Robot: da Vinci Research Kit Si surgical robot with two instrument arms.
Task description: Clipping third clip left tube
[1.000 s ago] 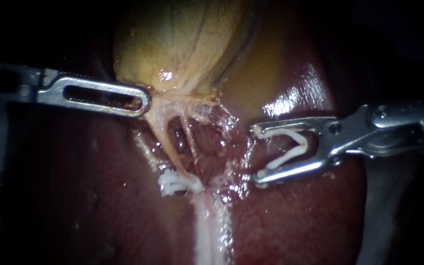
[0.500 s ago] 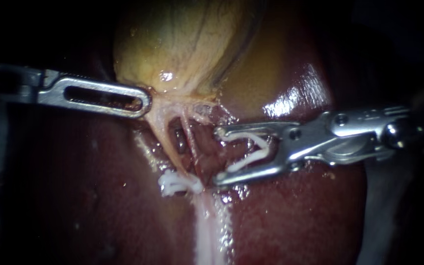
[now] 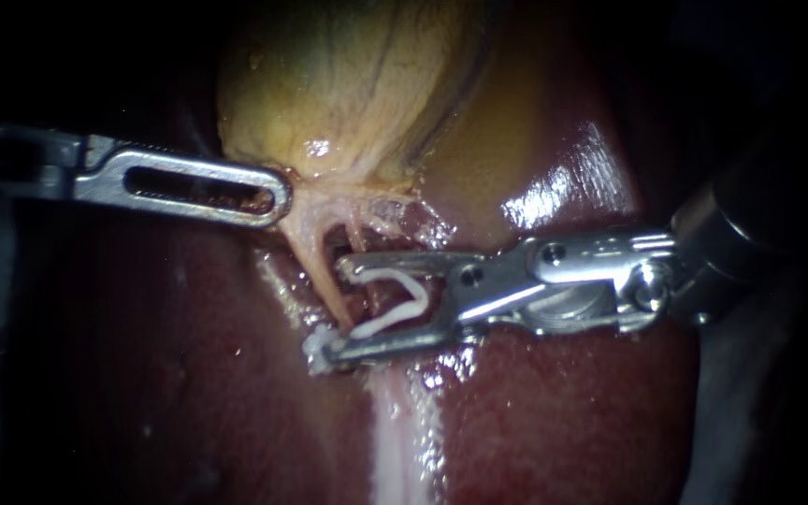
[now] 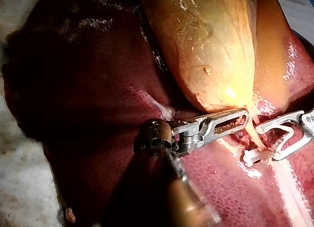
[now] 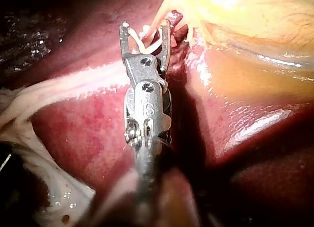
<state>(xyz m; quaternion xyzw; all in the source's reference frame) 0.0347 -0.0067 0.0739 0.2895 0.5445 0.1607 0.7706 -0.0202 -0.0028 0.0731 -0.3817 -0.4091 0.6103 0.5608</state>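
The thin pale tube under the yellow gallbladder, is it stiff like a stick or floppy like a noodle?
Probably floppy: the tube is thin and stringy, and looks straight only because it stretches taut below the gallbladder. Likely slippery, since the tissue around it shines wet. Being so thin, it might tear if the clip tugs it.

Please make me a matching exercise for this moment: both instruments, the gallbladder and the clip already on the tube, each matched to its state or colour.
Column one:
1. left instrument
2. right instrument
3. gallbladder
4. closed clip

Column two:
a. yellowish, next to the dark red liver
b. jaws carry an open clip, white
c. sits across a tube, beside the right instrument's lower jaw
d. jaws hold tissue at the gallbladder's lower end

Pairs: 1-d, 2-b, 3-a, 4-c
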